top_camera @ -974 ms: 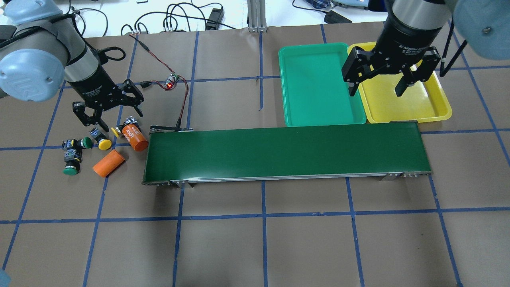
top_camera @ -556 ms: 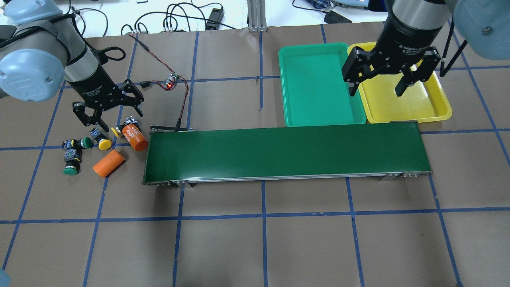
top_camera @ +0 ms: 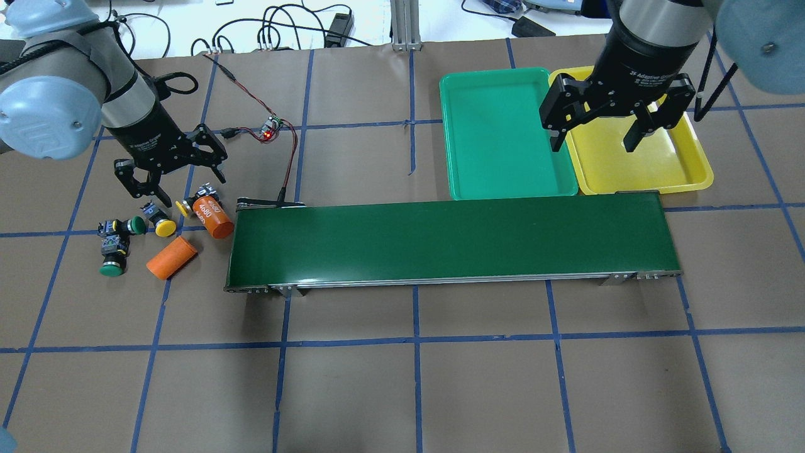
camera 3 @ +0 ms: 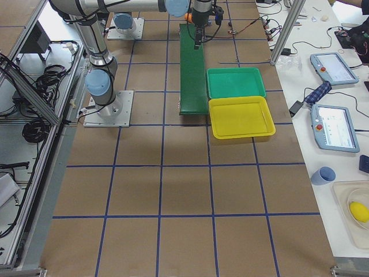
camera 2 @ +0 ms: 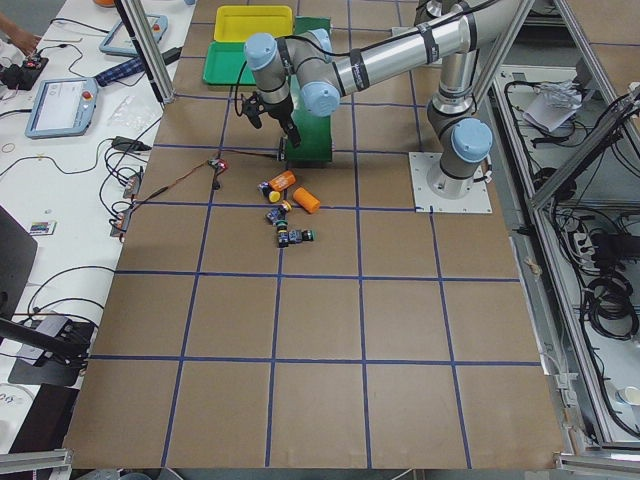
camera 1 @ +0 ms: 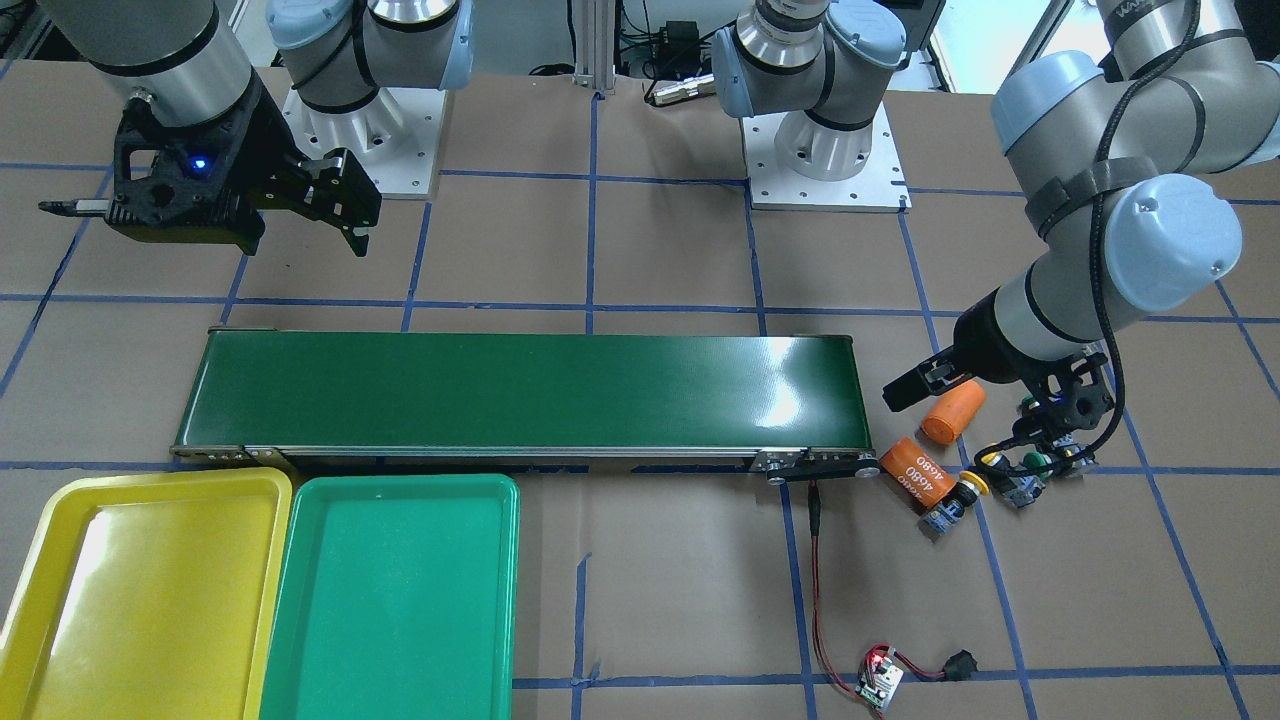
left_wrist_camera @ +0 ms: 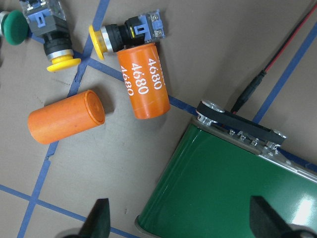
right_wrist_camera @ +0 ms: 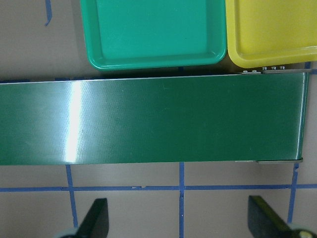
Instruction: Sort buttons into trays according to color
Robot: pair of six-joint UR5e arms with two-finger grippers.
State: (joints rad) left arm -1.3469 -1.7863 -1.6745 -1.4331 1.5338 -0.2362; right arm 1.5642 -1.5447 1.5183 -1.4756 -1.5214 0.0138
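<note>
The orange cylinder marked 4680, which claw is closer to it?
Left. The left claw hovers right beside the 4680 cylinder; the right claw is far away, above the green conveyor belt.

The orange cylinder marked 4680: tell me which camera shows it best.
The left wrist-mounted view: the 4680 cylinder shows large, lettering readable, a yellow button by its end. Overhead and front-facing views show it small; the side views show only an orange speck.

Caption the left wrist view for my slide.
Open left hand above orange plastic cylinder marked 4680, yellow-capped push-button switch and dark green conveyor belt.
</note>
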